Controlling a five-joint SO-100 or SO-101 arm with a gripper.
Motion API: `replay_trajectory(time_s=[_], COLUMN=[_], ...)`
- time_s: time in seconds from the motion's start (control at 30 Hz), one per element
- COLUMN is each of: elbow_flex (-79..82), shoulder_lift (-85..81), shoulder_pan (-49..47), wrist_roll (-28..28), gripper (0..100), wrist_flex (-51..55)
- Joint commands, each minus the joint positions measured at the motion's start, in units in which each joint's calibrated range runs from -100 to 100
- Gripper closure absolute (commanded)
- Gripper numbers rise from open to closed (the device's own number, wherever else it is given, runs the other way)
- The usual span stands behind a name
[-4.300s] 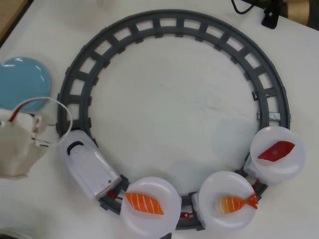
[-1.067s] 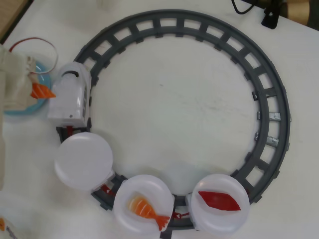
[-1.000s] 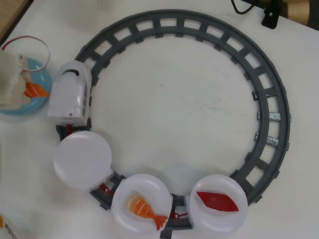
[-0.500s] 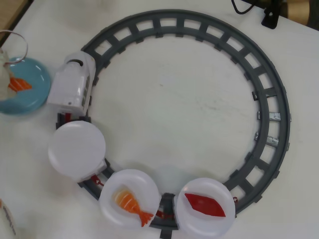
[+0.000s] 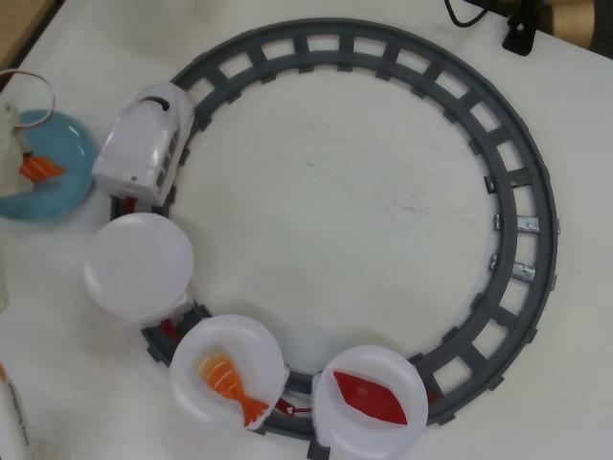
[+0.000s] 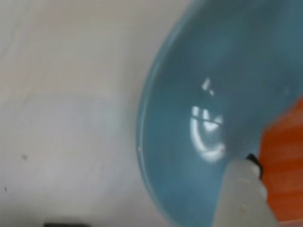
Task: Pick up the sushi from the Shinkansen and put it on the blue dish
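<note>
On the glossy blue dish (image 5: 57,187) lies the orange, white-striped sushi (image 5: 38,170); tool (image 5: 8,134) state unclear.

No text, label or number can be read anywhere.

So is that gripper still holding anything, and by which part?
It cannot be told. The sushi is over the blue dish with the gripper right beside it, mostly out of view, so whether it grips the piece stays unclear.
</note>
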Motion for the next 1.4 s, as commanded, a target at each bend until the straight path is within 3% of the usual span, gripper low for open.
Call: replay_trajectory(time_s=[0.0, 0.53, 1.0, 1.37], elbow_flex=[-3.13, -1.96, 24.82, 44.93], shoulder_lift=[-0.83, -4.06, -32.27, -51.76], shoulder_pan=[-1.52, -1.87, -0.99, 2.09], wrist_roll=[-0.40, -0.19, -0.40, -1.81], gripper=[79, 78, 79, 97], wrist_flex=[0.92, 1.00, 1.00, 1.00])
